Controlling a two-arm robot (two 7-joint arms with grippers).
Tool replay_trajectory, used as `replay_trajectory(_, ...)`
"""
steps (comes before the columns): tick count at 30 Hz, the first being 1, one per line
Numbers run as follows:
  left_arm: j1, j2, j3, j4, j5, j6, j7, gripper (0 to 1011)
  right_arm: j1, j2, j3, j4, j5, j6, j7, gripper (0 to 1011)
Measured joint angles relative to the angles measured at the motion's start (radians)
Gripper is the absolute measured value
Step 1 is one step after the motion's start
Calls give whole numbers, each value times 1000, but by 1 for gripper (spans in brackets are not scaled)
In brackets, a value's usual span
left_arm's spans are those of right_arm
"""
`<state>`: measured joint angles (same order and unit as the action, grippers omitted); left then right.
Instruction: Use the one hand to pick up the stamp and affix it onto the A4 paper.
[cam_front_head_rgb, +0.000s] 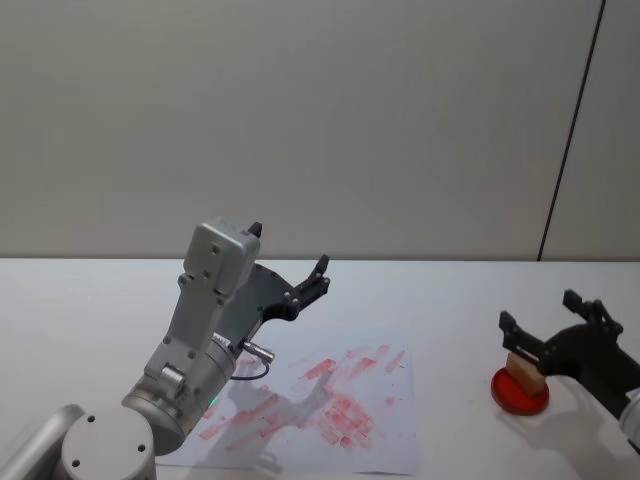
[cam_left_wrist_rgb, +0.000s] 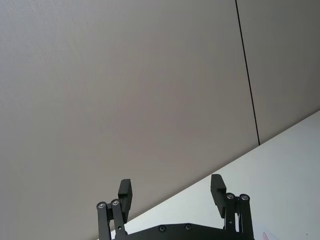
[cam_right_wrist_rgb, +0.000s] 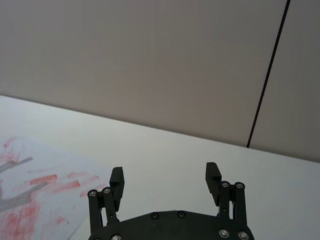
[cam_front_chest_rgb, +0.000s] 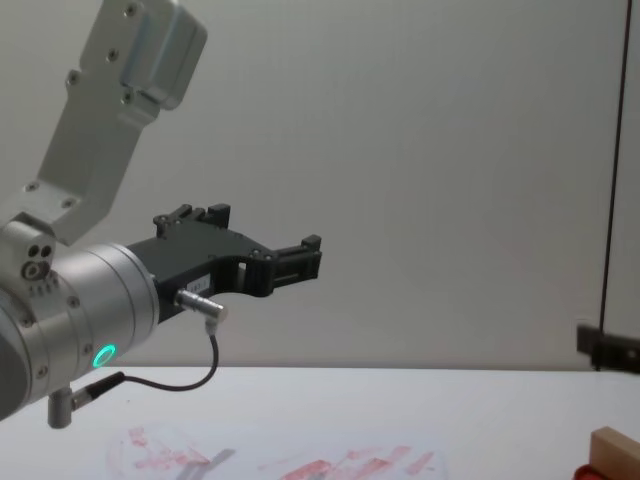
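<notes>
My left pincer (cam_front_head_rgb: 290, 250) is on the left, up off the table (cam_front_head_rgb: 450, 290) over the far-left part of the A4 paper (cam_front_head_rgb: 330, 400), tilted up twd the wall (cam_front_head_rgb: 320, 120); its fingers (cam_left_wrist_rgb: 125, 192) are spread wide w/ nothing btwn them. The A4 paper lies flat in the middle, white w/ red & pink smears, near edge twd me. Further right, well apart from the sheet, the stamp (cam_front_head_rgb: 522, 370) stands on a red round pad (cam_front_head_rgb: 520, 395) on the bare table. My right pincer (cam_front_head_rgb: 540, 312) is directly over that spot, jaws apart & empty, fingers (cam_right_wrist_rgb: 212, 175) pointing fwd across the table. From the head cam the stamp sits just under the left-hand finger, its top edge partly covered by the black linkage; from the chest cam the stamp's tan corner (cam_front_chest_rgb: 615, 445) is at table level w/ a clear gap up to the right pincer's black finger, so not touching. Stamp is below the jaws, not btwn them
</notes>
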<state>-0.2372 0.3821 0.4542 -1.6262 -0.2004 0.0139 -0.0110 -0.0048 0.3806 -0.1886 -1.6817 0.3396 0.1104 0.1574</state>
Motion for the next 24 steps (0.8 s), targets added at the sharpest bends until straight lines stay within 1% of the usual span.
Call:
replay_trajectory(3, 0, 0, 0, 0, 0, 0, 0, 1003, 6, 6, 4, 26, 6, 16, 24, 1001)
replay_trajectory(11, 0, 0, 0, 0, 0, 0, 0, 1002, 24, 8, 5, 76, 7, 37, 63, 1001)
replay_trajectory(14, 0, 0, 0, 0, 0, 0, 0, 1003, 36, 5, 4, 103, 3, 47, 81, 1001)
replay_trajectory(24, 0, 0, 0, 0, 0, 0, 0, 1003, 65, -5, -2, 159, -6, 62, 112, 1001)
